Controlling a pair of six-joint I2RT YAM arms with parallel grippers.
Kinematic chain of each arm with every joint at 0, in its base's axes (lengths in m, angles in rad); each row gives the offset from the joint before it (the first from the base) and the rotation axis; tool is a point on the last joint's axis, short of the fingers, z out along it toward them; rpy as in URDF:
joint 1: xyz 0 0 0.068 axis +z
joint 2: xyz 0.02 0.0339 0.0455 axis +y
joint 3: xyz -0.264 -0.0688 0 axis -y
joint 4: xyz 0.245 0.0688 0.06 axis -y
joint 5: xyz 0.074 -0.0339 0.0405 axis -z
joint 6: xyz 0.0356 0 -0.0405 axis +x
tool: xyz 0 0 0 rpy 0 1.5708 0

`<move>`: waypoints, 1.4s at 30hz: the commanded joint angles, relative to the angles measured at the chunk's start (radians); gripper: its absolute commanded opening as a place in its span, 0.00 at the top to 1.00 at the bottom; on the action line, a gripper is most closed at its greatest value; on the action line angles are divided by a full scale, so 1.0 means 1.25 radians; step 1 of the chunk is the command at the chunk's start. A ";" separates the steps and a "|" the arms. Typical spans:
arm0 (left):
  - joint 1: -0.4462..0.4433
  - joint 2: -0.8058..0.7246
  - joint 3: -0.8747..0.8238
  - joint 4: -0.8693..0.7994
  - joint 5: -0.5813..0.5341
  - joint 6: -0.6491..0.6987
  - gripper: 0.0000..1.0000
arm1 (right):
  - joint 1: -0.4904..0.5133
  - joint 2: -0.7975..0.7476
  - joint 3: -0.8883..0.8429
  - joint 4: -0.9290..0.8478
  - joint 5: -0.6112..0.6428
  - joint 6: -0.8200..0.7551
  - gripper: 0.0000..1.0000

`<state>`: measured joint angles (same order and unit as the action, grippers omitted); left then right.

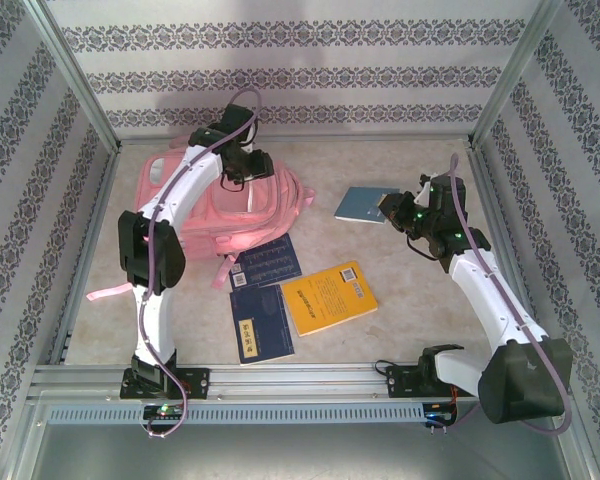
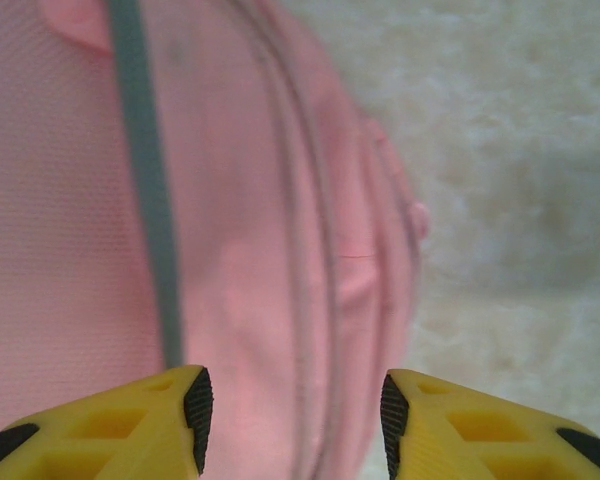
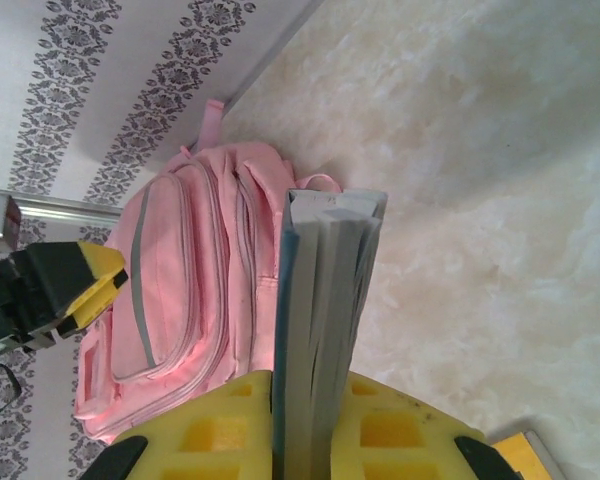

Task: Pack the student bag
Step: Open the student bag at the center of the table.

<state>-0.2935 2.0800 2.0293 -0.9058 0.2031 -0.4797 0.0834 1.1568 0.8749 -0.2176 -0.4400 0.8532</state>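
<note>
1. The left gripper [image 2: 290, 405] is released: its yellow fingers [image 2: 170, 415] with black ribbed pads stand apart and grasp nothing. Only pink cloth shows in the gap between them.
2. This gripper hangs directly over the student bag [image 1: 265, 205], a large pink fabric backpack with grey-trimmed zip pockets. The bag lies flat on the pale marbled tabletop [image 1: 410, 280], under the left arm's wrist.
3. The right gripper [image 3: 310, 400] is clenched on a thin blue-grey book [image 3: 325, 300]. Seen from the right wrist, the book is edge-on and pinched between the two yellow fingers. Its free end points toward the backpack.
4. The gripper and its book are well to the right of the backpack and apart from it, with bare tabletop between them.
5. A dark blue book with white print [image 1: 265, 262] lies at the backpack's near edge. Whether a strap lies over it I cannot tell.
6. Nearer the arm bases than the backpack lies a second dark blue book [image 1: 260, 325]. A yellow book [image 1: 328, 297] lies just beside that one, on its right.
7. A loose pink strap [image 1: 110, 292] trails across the tabletop at the backpack's near-left side.
</note>
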 commanded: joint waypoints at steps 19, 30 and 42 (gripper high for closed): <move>0.029 0.093 -0.014 0.058 0.157 -0.031 0.80 | 0.025 0.050 0.024 0.050 -0.039 -0.014 1.00; 0.018 0.049 0.116 -0.019 0.150 0.020 1.00 | 0.047 0.017 0.051 0.009 0.020 -0.045 1.00; 0.016 -0.094 0.205 -0.009 0.329 0.018 1.00 | 0.069 0.032 0.124 0.017 -0.034 -0.064 1.00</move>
<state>-0.2554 2.0739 2.2539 -0.9737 0.4782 -0.4778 0.1619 1.1908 0.9718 -0.2214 -0.4423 0.8070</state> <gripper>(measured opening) 0.062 0.145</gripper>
